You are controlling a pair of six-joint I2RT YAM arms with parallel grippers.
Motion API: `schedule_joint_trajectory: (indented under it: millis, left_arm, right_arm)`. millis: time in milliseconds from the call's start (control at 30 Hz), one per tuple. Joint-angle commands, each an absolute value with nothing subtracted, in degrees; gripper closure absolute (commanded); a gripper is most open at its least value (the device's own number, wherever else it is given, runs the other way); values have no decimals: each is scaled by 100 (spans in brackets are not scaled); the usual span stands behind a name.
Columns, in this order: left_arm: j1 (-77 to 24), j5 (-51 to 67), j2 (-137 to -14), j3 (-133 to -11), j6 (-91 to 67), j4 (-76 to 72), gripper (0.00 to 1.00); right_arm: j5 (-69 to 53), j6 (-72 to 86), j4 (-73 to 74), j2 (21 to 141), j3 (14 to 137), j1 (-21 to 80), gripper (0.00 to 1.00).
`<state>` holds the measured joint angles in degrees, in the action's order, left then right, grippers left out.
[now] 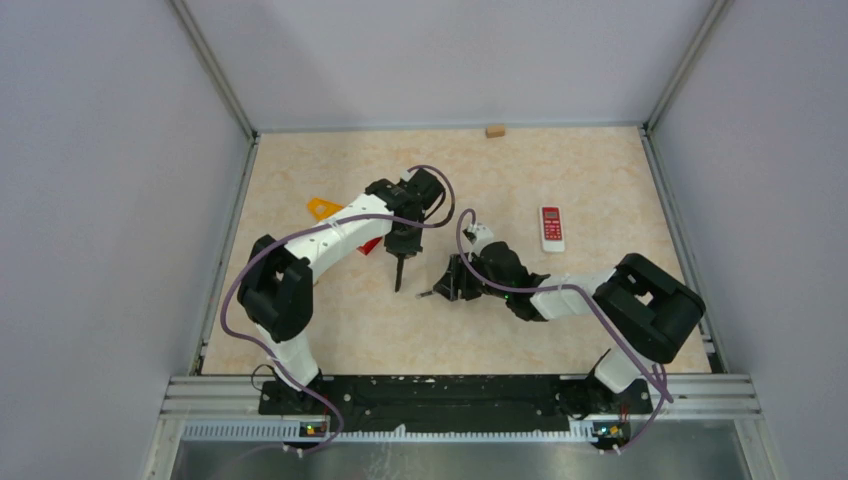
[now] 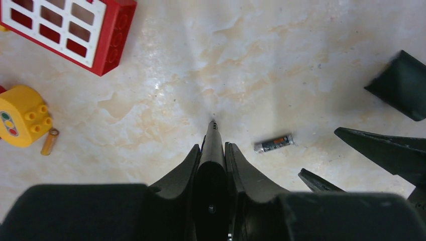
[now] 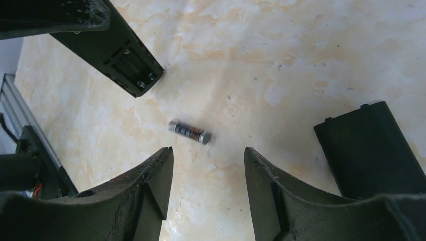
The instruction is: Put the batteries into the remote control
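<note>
Near the middle of the tabletop [image 1: 450, 340] a battery [image 3: 189, 131] lies just ahead of the right claw [image 3: 208, 150], jaws apart, its long axis spanning their gap, while the left claw [image 2: 212, 146] clamps the black remote [image 2: 213, 131].

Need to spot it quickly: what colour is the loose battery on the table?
The battery is dark with silvery ends, clearest in the right wrist view.

Red window block [image 2: 65, 30] runs off the top-left corner, and the yellow brick [image 2: 20, 115] is clipped at the left edge. The black remote [image 2: 213, 131] has its rear buried inside the left gripper [image 2: 212, 148]. From overhead, the battery [image 3: 189, 131] is small but can be picked out. A black cover [image 3: 371, 150], probably the battery lid, slips behind the right gripper [image 3: 208, 150].
</note>
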<state>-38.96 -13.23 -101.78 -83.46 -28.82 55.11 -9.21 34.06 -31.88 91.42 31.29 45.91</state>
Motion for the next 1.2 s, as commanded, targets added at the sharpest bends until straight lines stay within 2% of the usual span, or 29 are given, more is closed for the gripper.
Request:
schedule_joint_trajectory:
  millis: [0,233,333,433,633,833,1167]
  left_arm:
    - [-3804,-1843,-9870,-8456,-2971,5531,100]
    - [-2860,-1859,-8988,-7803,-2789,4941,100]
    - [-2451,-1827,-8504,-7527,-2710,4658,100]
    - [-2154,-1851,-8052,-7307,-2689,4353,100]
    - [-1848,-1909,-7321,-7002,-2843,3776,100]
    - [-1803,-1920,-6532,-6502,-2884,3261,100]
    - [-1802,-1808,-6283,-6537,-2793,3210,100]
  right_arm:
    - [-132,3566,-2797,9217,3614,4901,45]
    - [200,3327,-1352,9102,4276,5259,46]
    - [-155,3242,-461,9006,4623,5287,45]
    - [-624,3404,487,9135,5113,5282,39]
    - [-1569,4808,1561,9505,5833,5271,38]
    - [-2078,5723,1921,9921,5954,5274,40]
    - [-1487,6655,1569,10300,6194,5229,39]
